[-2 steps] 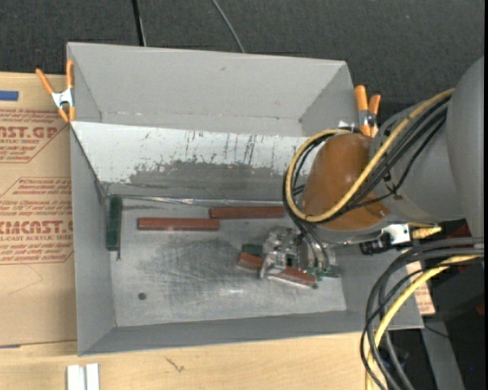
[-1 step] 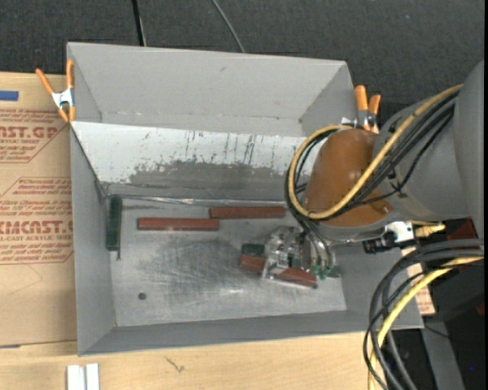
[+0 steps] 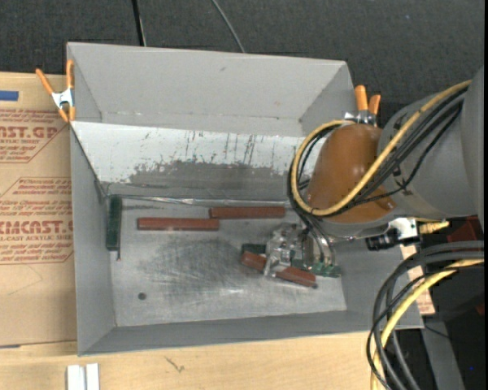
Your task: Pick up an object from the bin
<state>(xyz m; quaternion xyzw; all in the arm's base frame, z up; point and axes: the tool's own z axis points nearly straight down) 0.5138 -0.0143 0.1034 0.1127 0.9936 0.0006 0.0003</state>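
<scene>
Low in the bin (image 3: 89,242), gripper (image 3: 297,260) down upon a brown bar (image 3: 254,259), by the look of it the thing to pick. Bar flat on the floor directly under the gripper, one end out to the gripper's left in the view, what seems the other end out at the gripper's near side. Cannot tell if the gripper is apart, together or clamped on the bar: too much of the wrist in front. Most likely failure, as a judgement: a hold away from the bar's middle, so that on lifting tips down at the longer end and slides out. Also possible: no hold at all, because so thin and flat against the floor, with the gripper closing above it or only scraping the metal. Could as well get pushed sideways instead of gripped, toward the wall just right of the gripper, and end jammed there. Some danger from a dark green bar right beside the brown one, little from the rest: a long brown bar (image 3: 246,212) behind and left of the gripper, a second long bar (image 3: 177,224) farther left, another dark green bar (image 3: 114,222) well apart to the gripper's left. No brand, label or writing to read on the bars, the bin or the gripper.
</scene>
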